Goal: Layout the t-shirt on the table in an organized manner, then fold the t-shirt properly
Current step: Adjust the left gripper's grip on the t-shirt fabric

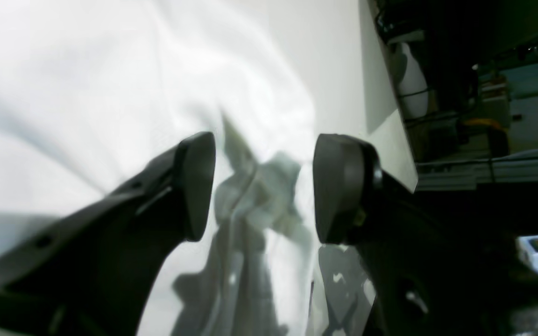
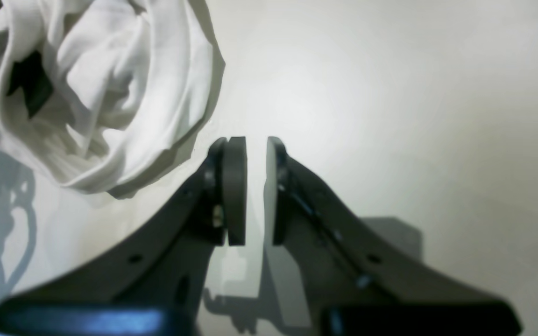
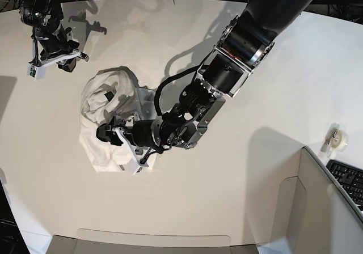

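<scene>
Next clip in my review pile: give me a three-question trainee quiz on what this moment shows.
1. True or false: the t-shirt lies spread flat on the table.
2. Which gripper is over the shirt? A) left gripper B) right gripper C) both
3. Fill in: the jaws of the gripper over bare table stand nearly ____.

Key: 1. False: it is bunched in a crumpled heap. 2. A: its open jaws hover over white cloth, gripping nothing. 3. Closed: only a narrow gap shows, with nothing between them, and the shirt lies off to one side.
</scene>
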`<state>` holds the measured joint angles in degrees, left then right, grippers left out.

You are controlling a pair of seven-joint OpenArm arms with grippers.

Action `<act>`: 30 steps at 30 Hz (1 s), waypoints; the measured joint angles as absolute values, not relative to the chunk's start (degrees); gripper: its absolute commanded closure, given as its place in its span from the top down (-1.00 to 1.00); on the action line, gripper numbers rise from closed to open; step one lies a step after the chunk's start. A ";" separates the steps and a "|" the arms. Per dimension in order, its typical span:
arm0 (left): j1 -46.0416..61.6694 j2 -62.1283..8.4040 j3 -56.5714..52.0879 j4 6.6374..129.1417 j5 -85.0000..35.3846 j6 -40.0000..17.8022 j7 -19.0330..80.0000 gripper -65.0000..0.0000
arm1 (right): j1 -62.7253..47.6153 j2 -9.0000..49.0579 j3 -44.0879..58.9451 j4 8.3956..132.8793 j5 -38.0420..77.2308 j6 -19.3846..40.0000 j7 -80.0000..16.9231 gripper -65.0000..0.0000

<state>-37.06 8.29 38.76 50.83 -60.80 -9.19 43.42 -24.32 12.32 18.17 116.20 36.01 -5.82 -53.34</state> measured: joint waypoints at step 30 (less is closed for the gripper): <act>-37.39 8.47 38.89 44.14 -61.34 -9.45 37.01 0.02 | -24.29 12.19 18.06 116.20 36.01 -5.82 -53.32 -0.75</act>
